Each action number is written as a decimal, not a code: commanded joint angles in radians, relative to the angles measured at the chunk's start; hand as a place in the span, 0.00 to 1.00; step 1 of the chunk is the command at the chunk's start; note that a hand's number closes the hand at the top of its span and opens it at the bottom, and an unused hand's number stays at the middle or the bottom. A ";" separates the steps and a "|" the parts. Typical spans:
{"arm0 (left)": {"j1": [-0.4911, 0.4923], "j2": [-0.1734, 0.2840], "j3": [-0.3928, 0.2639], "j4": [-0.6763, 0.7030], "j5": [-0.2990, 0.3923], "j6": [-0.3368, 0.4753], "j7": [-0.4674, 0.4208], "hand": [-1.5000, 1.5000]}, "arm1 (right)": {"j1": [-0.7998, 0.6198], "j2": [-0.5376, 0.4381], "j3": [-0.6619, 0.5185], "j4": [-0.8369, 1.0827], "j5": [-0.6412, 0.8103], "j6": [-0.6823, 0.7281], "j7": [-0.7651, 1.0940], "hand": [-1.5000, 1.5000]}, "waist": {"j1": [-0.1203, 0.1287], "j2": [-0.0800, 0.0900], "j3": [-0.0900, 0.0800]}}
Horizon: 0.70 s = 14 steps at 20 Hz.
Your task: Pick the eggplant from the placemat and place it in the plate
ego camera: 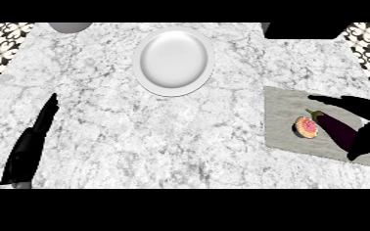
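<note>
The right hand [353, 127] was seen at the right edge, over the placemat [285, 122], with fingers and thumb spread open on both sides of the eggplant [336, 129]; nothing was gripped. The eggplant was lying on the placemat, just beside a halved fig [306, 127]. The left hand [33, 139] was held open near the left edge. The white plate [173, 61] was placed well apart, on the marble counter [145, 137].
</note>
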 commanded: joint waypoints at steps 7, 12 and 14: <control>0.065 -0.046 -0.011 -0.069 -0.046 0.005 0.020 0.50 | -0.017 0.047 -0.023 0.065 0.002 -0.005 -0.115 1.00 | 0.000 -0.002 0.000; -0.037 -0.041 0.040 0.077 -0.026 -0.038 -0.053 0.50 | -0.053 0.071 -0.031 0.176 0.029 -0.092 -0.196 1.00 | 0.003 0.004 0.000; 0.018 -0.041 0.036 0.023 -0.043 -0.028 -0.039 0.50 | -0.043 0.106 -0.095 0.129 -0.016 -0.155 0.048 1.00 | -0.006 -0.002 -0.001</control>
